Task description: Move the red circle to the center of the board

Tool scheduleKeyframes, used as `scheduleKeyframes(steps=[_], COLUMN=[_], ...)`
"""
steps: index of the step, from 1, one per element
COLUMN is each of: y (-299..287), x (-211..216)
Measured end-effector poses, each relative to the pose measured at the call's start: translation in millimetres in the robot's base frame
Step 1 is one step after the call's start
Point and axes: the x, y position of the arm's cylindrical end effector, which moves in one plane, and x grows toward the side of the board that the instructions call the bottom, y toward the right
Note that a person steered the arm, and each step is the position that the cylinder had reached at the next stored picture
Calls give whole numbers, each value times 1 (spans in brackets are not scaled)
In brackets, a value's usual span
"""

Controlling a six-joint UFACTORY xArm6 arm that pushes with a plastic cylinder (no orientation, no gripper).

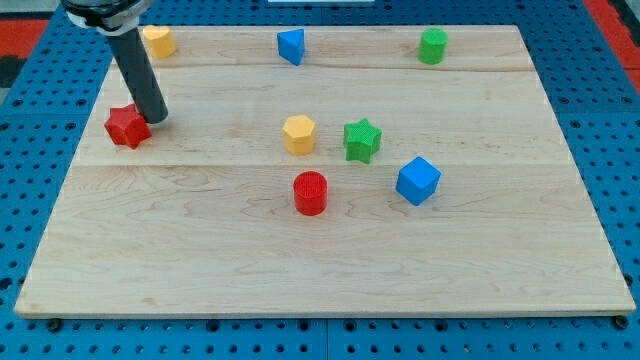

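The red circle (pixel 310 192), a short red cylinder, stands on the wooden board (pixel 200 250) a little below the board's middle. My tip (pixel 156 118) rests on the board at the view's upper left, touching the right side of a red star (pixel 127 126). The tip is far to the left of the red circle. A yellow hexagon (pixel 299 134) sits just above the red circle, and a green star (pixel 362 140) lies up and to its right.
A blue cube (pixel 418 180) lies right of the red circle. Along the top edge stand a yellow block (pixel 159 41), a blue block (pixel 291 46) and a green cylinder (pixel 433 46). A blue perforated surface surrounds the board.
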Motion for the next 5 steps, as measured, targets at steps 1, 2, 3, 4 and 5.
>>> scheduleKeyframes(steps=[1,2,3,4,5], y=[14,14,14,21,75], x=[0,0,15,58,85])
